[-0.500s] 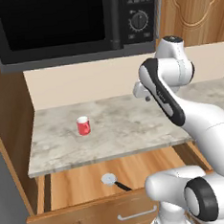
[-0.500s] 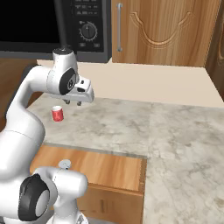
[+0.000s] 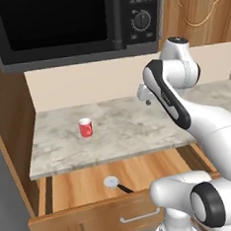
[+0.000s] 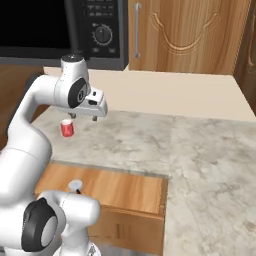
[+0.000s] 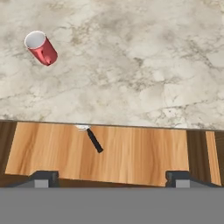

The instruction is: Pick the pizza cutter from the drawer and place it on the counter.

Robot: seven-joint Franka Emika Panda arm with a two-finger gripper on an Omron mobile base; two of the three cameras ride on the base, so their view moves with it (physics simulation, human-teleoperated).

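The pizza cutter lies flat on the floor of the open drawer, its pale wheel to the left and its black handle pointing right. In the hand view its handle shows, with the wheel half tucked under the edge of the counter. My gripper hangs open and empty well above the drawer. Its fingertips stand wide apart with nothing between them. From the right base view the cutter's wheel peeks out beside my arm.
A red can stands on the left part of the counter, also seen as the red can. A black microwave hangs over the counter. Wooden cabinet doors rise at the back right.
The hand has sunk only very slightly; the cutter, the can and the drawer have not moved.
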